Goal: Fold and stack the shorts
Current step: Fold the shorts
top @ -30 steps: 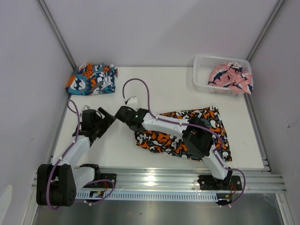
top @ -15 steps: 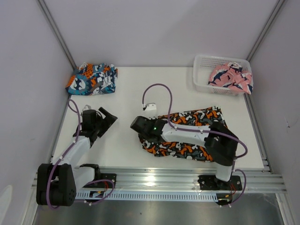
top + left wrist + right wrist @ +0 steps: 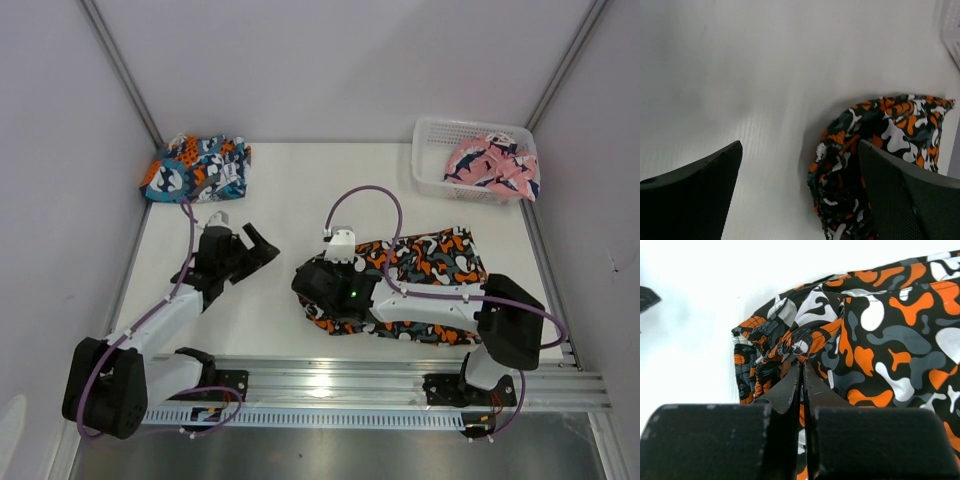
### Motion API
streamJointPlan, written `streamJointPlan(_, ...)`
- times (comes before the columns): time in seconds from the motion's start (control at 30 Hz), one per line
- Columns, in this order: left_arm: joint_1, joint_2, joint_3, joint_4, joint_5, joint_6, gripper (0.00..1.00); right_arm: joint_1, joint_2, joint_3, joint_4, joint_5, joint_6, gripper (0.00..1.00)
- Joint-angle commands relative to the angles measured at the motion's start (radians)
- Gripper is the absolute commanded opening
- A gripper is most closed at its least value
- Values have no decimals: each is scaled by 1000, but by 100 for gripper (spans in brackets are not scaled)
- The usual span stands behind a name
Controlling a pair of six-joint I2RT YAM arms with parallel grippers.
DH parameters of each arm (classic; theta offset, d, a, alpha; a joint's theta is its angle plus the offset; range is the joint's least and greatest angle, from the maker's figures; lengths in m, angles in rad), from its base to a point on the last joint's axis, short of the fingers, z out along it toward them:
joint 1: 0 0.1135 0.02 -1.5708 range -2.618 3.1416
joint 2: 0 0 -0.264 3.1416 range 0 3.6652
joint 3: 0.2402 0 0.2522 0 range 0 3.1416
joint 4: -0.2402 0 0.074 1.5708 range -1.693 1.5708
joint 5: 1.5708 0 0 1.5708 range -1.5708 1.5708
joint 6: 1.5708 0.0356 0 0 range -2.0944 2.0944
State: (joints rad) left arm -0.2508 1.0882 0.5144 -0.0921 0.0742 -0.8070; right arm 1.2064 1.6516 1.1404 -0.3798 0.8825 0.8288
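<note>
Basket [image 3: 428, 180]: white mesh, sat back right on table [image 3: 300, 190]; pink shorts [image 3: 492, 165] heaped inside, draped over the right rim.
Camo shorts [image 3: 440, 268]: lay on table near the basket's front, left edge bunched.
Blue shorts [image 3: 195, 168]: folded, back left corner.
Right gripper [image 3: 801, 367]: fingers pressed together, pinched the camo shorts' bunched edge.
Left gripper [image 3: 799, 150]: jaws wide apart, held nothing, over bare table beside the camo shorts.

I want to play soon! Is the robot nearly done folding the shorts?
Not yet. The blue shorts look folded at the far left corner. The right gripper pinches the edge of the camouflage shorts, which lie spread out; the left gripper hangs open nearby. The pink shorts lie bunched in the basket. Nothing is stacked.
</note>
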Motion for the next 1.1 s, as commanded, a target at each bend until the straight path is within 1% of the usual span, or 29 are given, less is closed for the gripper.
streamJointPlan(0.0, -73, -2, 55, -20, -4, 38, 98, 28, -79, -42, 32, 144, 72, 0)
streamJointPlan(0.07, -116, 2, 70, -27, 12, 39, 97, 36, -104, -62, 39, 151, 92, 0)
streamJointPlan(0.23, -177, 59, 111, -75, 47, 20, 95, 58, -144, -113, 47, 180, 121, 0)
streamJointPlan(0.37, -232, 102, 119, -84, 9, 14, 94, 62, -144, -114, 51, 176, 116, 0)
streamJointPlan(0.53, -239, 215, 136, -74, 30, 25, 84, 64, -135, -105, 70, 168, 90, 0)
streamJointPlan(0.6, -239, 240, 134, -49, 42, 22, 78, 64, -131, -103, 78, 168, 87, 0)
streamJointPlan(0.73, -237, 289, 130, -14, 53, 6, 73, 62, -124, -99, 97, 162, 61, 0)
streamJointPlan(0.87, -239, 308, 141, 9, 45, -8, 73, 59, -112, -90, 107, 147, 46, 0)
streamJointPlan(0.97, -239, 250, 87, 72, 50, -32, 74, 55, -105, -87, 105, 141, 44, 0)
streamJointPlan(1.03, -239, 197, 56, 86, 39, -46, 78, 51, -107, -90, 105, 141, 43, 0)
streamJointPlan(1.07, -237, 187, 53, 121, 41, -47, 80, 50, -110, -91, 105, 135, 41, 0)
